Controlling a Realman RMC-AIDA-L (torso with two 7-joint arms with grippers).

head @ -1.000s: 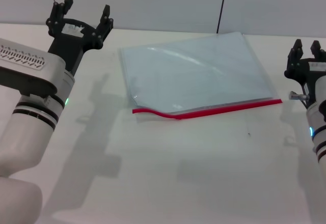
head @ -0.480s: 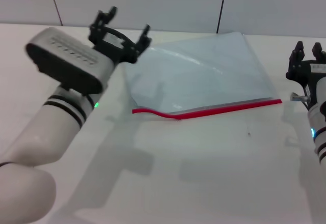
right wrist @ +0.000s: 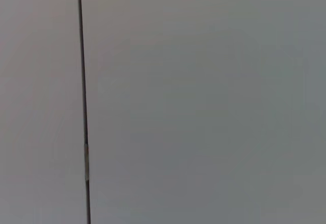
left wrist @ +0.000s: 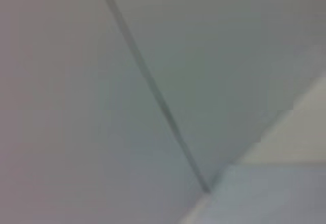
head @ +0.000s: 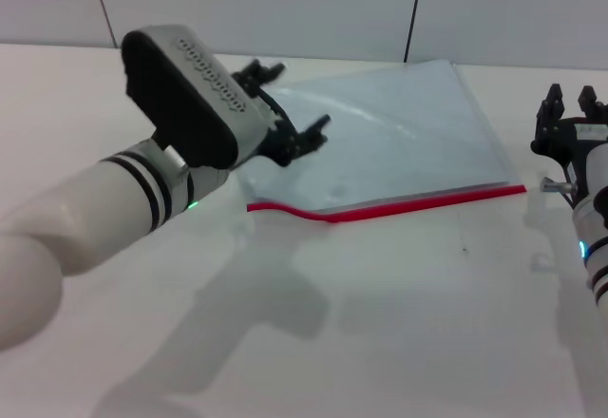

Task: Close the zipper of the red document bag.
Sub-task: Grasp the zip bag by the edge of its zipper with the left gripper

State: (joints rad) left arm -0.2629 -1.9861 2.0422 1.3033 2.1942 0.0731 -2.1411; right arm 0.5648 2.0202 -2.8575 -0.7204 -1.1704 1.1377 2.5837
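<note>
The red document bag (head: 380,138), a flat pale-blue translucent pouch, lies on the white table (head: 380,323) in the head view. Its zipper (head: 408,206) is a red strip along the edge nearest me, bowed slightly at its left end. My left gripper (head: 294,103) hangs open above the bag's left part, with nothing between its fingers. My right gripper (head: 571,104) is part open and roughly level at the table's right edge, just right of the zipper's right end. The right wrist view shows only grey wall panels; the left also shows some of the table and bag.
A grey panelled wall (head: 285,0) with dark vertical seams runs behind the table. The left arm's white forearm (head: 114,209) reaches in over the table's left side. The wall seam (left wrist: 153,91) crosses the left wrist view.
My left arm has swung in from the far left corner of the table and now holds its gripper over the bag's left part. The right arm has barely moved.
</note>
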